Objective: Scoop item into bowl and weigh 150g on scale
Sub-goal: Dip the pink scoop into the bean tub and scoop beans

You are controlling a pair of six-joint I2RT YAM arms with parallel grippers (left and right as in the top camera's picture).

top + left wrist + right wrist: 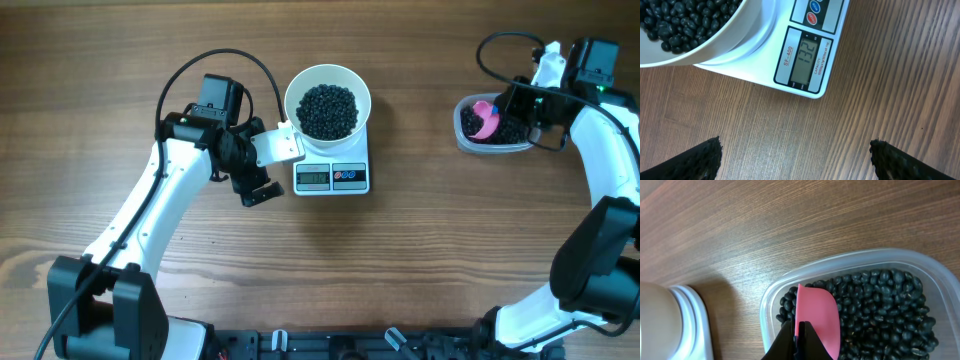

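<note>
Item: white bowl (327, 90), round, standing on the small white scale (332, 176) near the middle of the wooden table (420, 260), loaded with a dark heap of beans (327, 110). The scale's display (805, 61) shows 132, which I judge short of the target, so at least one more part-scoop looks due. Item: clear plastic tub (462, 135), at about 3 o'clock from the bowl and well apart from it in the overhead view, holding the rest of the beans. Item: pink scoop (815, 315), lying in the tub on top of the beans; in the overhead view its long axis runs roughly 3 to 9 o'clock, handle end at 3, cup end at 9. Item: right pincer (799, 341), jaws closed tight on the scoop's handle, above the tub's 3 o'clock side. Governing relation: the bowl lies at 9 o'clock from this pincer, along the line the scoop already points, so a loaded carry would run straight across. Item: left pincer (258, 190), jaws spread fully, holding nothing, hanging above bare table at about 8 o'clock from the bowl, just beside the scale. It is the nearer arm to the bowl, though only the right arm has the tool.
</note>
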